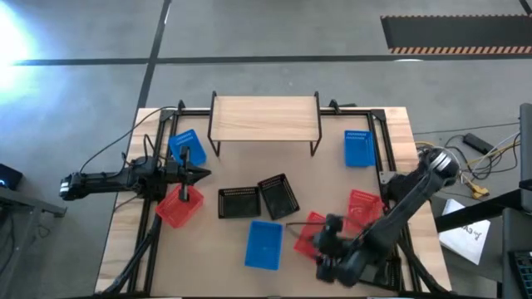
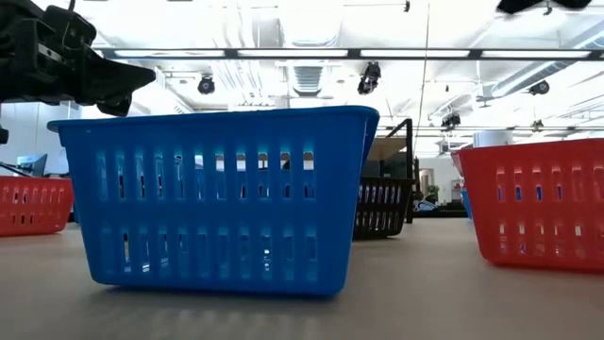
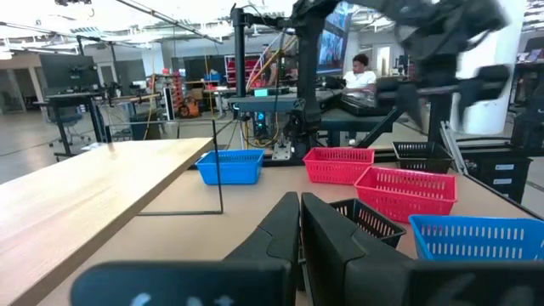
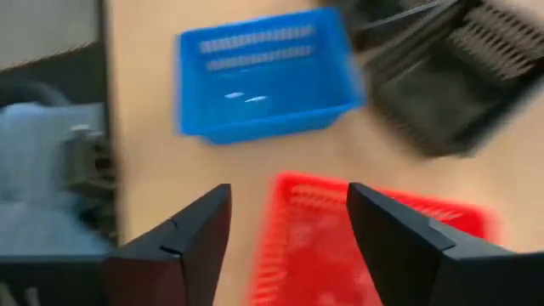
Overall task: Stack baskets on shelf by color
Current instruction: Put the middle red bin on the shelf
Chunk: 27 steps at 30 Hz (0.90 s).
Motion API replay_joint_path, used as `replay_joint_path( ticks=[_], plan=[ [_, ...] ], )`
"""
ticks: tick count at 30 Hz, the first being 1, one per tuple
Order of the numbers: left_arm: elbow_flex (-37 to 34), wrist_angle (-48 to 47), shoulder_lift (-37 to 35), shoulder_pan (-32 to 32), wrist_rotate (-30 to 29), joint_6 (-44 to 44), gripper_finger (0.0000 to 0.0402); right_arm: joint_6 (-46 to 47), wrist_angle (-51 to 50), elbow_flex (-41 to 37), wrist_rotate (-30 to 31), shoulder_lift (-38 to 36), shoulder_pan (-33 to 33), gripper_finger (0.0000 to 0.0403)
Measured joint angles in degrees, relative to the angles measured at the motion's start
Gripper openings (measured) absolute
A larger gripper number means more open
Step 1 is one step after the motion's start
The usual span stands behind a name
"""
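The shelf (image 1: 266,116) stands at the table's far side, its light plank top (image 3: 85,187) bare. Blue baskets rest at the far left (image 1: 184,147), the far right (image 1: 358,148) and near the middle (image 1: 265,244). Two black baskets (image 1: 238,202) (image 1: 279,196) stand side by side at the centre. Red baskets sit at the left (image 1: 179,206) and the right (image 1: 363,208) (image 1: 312,232). My left gripper (image 1: 199,173) (image 3: 300,212) is shut and empty, between the left blue and red baskets. My right gripper (image 1: 320,249) (image 4: 289,221) is open, pointing down over the red basket's (image 4: 340,246) end wall.
All baskets stand on their bases on the wooden tabletop (image 1: 125,241). A black frame runs along the table's edges (image 1: 386,158). In the low view the near blue basket (image 2: 217,198) fills the middle. Cables lie right of the table (image 1: 478,154). A person sits in the room beyond (image 3: 361,72).
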Motion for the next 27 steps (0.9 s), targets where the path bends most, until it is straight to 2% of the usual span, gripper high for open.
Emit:
replay_joint_path(
  ticks=[4,9,16,20,23,27],
  plan=[
    [0.0,0.0,0.0,0.0,0.0,0.0,0.0,3.8,-11.1,11.1,-6.5,9.6,-0.1,0.0246],
    [0.0,0.0,0.0,0.0,0.0,0.0,0.0,8.9,-24.4,20.0,-7.9,17.0,-0.8,0.024],
    [0.0,0.0,0.0,0.0,0.0,0.0,0.0,5.7,-25.4,19.8,-17.5,21.6,-4.4,0.0222],
    [0.0,0.0,0.0,0.0,0.0,0.0,0.0,1.1,-25.1,18.3,-19.9,23.5,-6.6,0.0205],
    [0.0,-0.1,0.0,0.0,0.0,0.0,0.0,-3.1,-23.5,17.8,-20.8,23.6,-7.6,0.0175],
    [0.0,-0.1,0.0,0.0,0.0,0.0,0.0,-7.5,-23.8,16.6,-21.5,23.6,-8.8,0.0106]
  ],
)
